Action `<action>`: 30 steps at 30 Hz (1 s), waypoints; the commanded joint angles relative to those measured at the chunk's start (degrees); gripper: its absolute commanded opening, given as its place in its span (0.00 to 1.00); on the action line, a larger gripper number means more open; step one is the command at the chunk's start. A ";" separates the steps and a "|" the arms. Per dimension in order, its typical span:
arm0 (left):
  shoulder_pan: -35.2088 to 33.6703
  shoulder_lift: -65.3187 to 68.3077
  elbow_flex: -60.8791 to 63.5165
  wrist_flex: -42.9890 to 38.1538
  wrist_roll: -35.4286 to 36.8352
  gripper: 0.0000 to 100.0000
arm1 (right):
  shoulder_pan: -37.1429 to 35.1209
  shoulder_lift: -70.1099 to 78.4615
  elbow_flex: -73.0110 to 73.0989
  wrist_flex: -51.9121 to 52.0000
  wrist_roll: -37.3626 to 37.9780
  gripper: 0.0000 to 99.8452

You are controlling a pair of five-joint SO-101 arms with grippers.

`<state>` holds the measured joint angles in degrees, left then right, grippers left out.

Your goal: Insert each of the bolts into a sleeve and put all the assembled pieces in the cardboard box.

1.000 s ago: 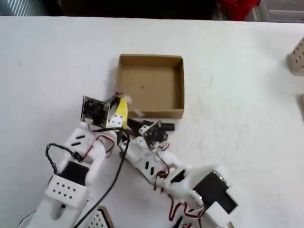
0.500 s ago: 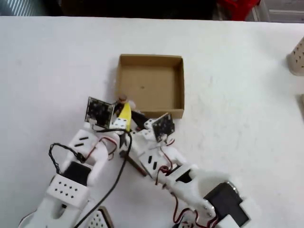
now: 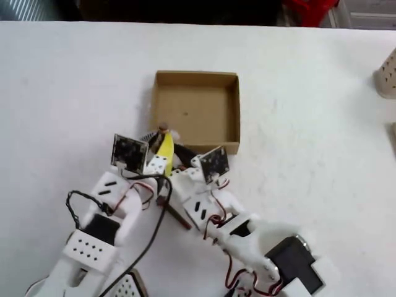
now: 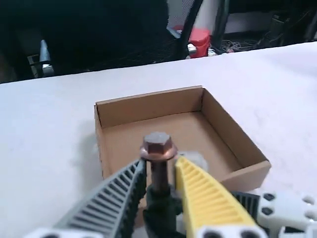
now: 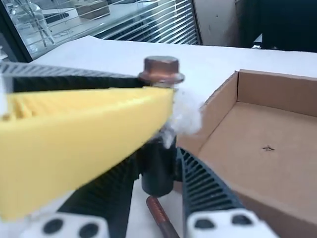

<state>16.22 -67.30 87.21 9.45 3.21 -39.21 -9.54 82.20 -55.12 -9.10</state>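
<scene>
Pressing the flange bolt down off-axis may jam it in the black sleeve; your left gripper clamps the bolt, your right gripper clamps the sleeve.

Your left arm is a white printed shell, dotted with small holes near its base. A black cable runs along it, and red wires loop at its joint. Your left gripper has a grey ribbed finger and a yellow ribbed finger. Your right arm is white too, with red wiring and a black motor block. Your right gripper has dark ribbed fingers on white holed mounts. Each wrist carries a square dark circuit board.
</scene>
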 commanded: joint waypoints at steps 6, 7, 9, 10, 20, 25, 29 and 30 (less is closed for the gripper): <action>0.04 0.66 -0.44 5.01 -0.88 0.35 | 1.80 -2.59 -2.02 -0.40 -0.70 0.02; -0.40 0.66 -0.44 4.84 -0.88 0.35 | 1.80 -2.51 -2.02 -0.40 -0.70 0.02; -1.10 0.57 -1.23 5.01 -0.62 0.37 | 1.80 -2.33 -2.20 -0.40 -0.70 0.02; -1.36 0.57 -1.93 5.27 -0.44 0.37 | 1.89 -2.33 -2.46 -0.40 -0.70 0.02; -10.59 0.57 -17.93 16.79 9.05 0.38 | 2.07 -2.24 -2.55 -0.13 -0.70 0.02; -11.91 0.57 -24.70 19.78 13.27 0.32 | 2.07 -2.24 -2.55 -0.04 -0.70 0.02; -12.44 0.57 -27.96 21.80 13.27 0.18 | 2.07 -2.24 -2.29 0.31 -0.70 0.02; -12.53 0.57 -28.13 22.77 13.01 0.12 | 2.15 -2.24 -2.29 1.27 -0.70 0.02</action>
<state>4.53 -66.42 63.74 30.02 15.69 -37.71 -9.63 82.11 -54.95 -9.27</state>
